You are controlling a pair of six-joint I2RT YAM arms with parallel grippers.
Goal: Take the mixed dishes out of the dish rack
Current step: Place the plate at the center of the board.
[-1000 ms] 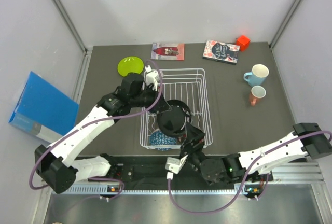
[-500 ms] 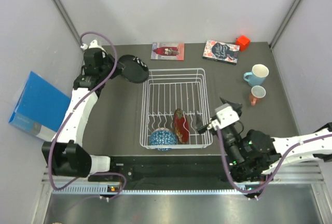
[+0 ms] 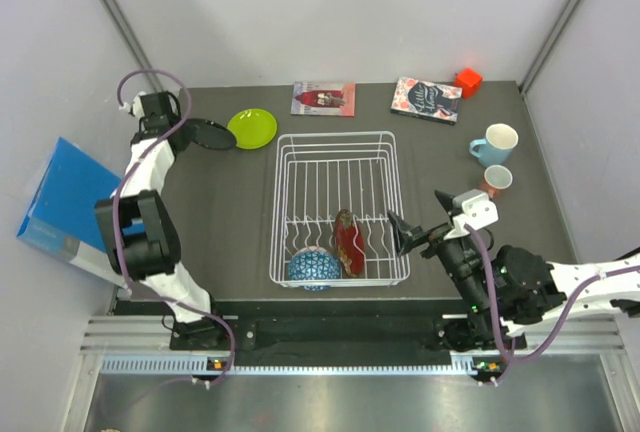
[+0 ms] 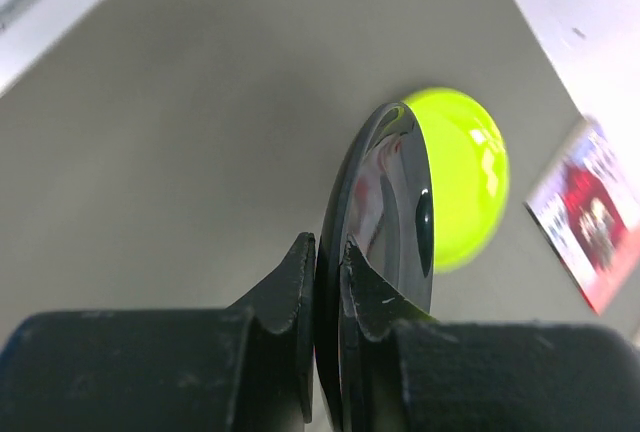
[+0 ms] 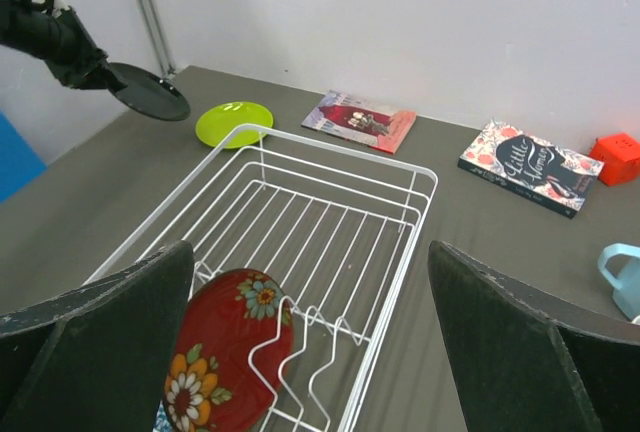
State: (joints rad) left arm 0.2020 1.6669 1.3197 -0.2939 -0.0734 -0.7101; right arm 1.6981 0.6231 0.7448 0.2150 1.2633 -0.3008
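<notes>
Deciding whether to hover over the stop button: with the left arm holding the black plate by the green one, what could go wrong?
1. The left gripper pinches the black plate by its rim only, so it may tilt or slip when lowered.
2. The lime green plate lies close by; the black plate could land on its edge.
3. The open right gripper is near the dish rack; reaching for the red patterned plate, a finger might snag wire.

Left pincer (image 4: 328,252) clamped narrow, arm stretched far left; right pincer (image 5: 310,297) agape.
</notes>
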